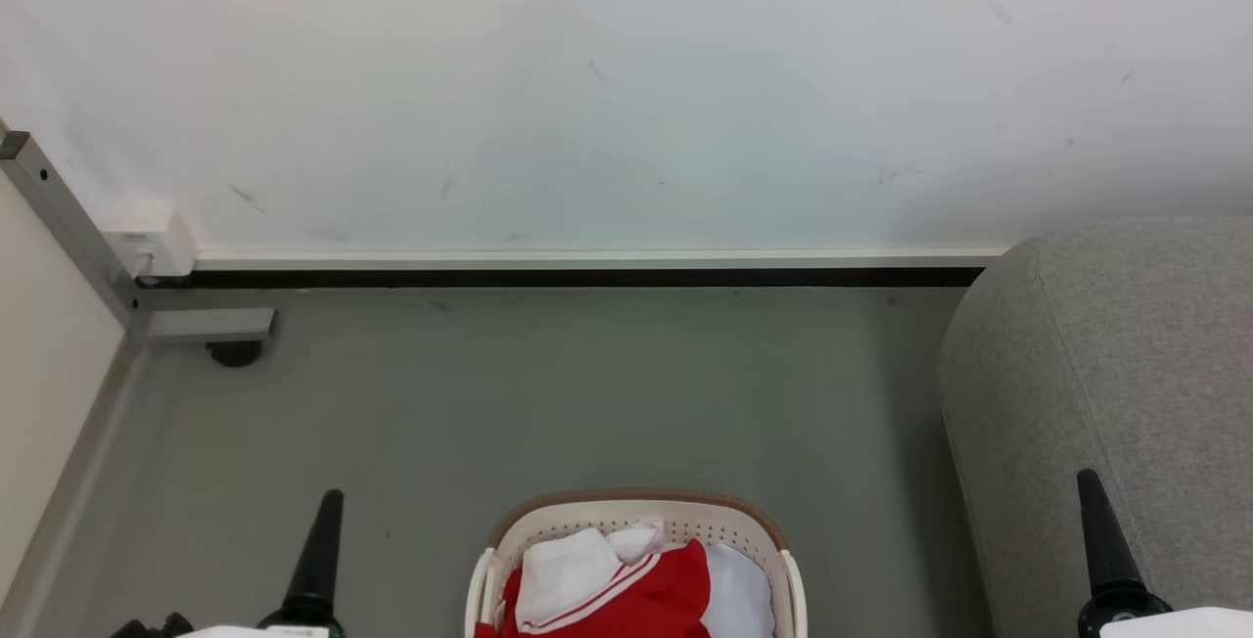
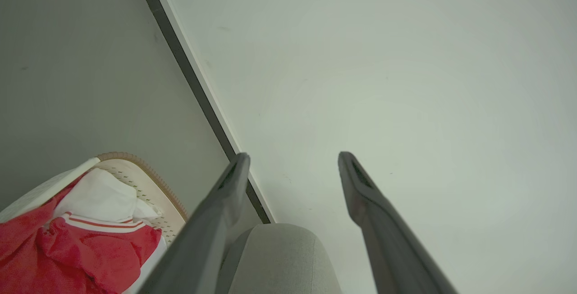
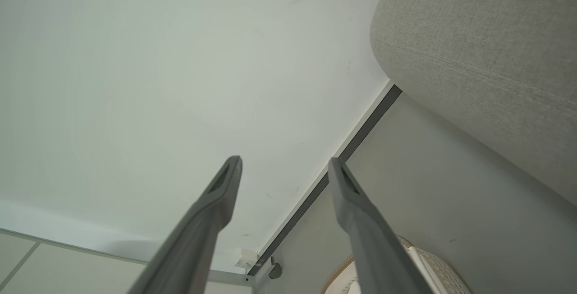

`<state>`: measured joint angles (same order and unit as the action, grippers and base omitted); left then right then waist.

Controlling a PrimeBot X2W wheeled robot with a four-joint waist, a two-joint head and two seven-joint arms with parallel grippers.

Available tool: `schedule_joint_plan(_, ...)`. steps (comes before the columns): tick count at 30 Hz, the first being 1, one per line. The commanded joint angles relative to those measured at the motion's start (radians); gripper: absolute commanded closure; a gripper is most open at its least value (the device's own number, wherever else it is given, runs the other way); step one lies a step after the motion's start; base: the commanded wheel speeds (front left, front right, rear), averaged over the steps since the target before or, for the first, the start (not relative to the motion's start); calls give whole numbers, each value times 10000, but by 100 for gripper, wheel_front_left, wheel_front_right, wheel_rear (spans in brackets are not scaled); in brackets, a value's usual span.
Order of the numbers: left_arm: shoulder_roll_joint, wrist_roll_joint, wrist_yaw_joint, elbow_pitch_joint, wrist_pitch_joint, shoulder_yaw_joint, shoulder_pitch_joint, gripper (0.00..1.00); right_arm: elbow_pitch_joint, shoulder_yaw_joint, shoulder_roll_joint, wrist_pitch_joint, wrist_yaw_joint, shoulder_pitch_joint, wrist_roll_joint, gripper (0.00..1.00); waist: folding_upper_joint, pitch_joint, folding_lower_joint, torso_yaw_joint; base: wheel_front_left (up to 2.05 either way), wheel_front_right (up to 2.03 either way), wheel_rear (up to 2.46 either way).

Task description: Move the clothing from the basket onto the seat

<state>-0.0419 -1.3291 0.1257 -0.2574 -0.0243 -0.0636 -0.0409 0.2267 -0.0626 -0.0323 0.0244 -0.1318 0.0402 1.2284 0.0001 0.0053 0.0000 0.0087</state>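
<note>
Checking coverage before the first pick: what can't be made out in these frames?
- basket: near end cut off by the head view's bottom edge.
- clothing: piece count unclear; bunched together, and cut off at the frame edge in head and left wrist views.
- seat: sitting surface lies beyond the head view's right edge.

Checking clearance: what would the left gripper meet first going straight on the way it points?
Likely the white wall: the left gripper aims at it, open, with nothing between as far as seen; depth is unclear.

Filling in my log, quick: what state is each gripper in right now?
Left gripper: open, holding nothing.
Right gripper: open, holding nothing.
</note>
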Motion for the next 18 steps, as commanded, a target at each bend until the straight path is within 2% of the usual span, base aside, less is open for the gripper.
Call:
schedule_joint_plan(1, -76, 628, 35, 229, 148, 13, -56, 0, -268, 65, -90, -142, 2, 72, -577, 0, -1, 2, 0, 10, 0, 0, 0)
schedule_joint_plan(18, -42, 2902, 44, 600, 803, 165, 183, 0, -671, 349, -125, -804, 5, -105, -3306, 0, -1, 44, 0, 72, 0, 0, 0)
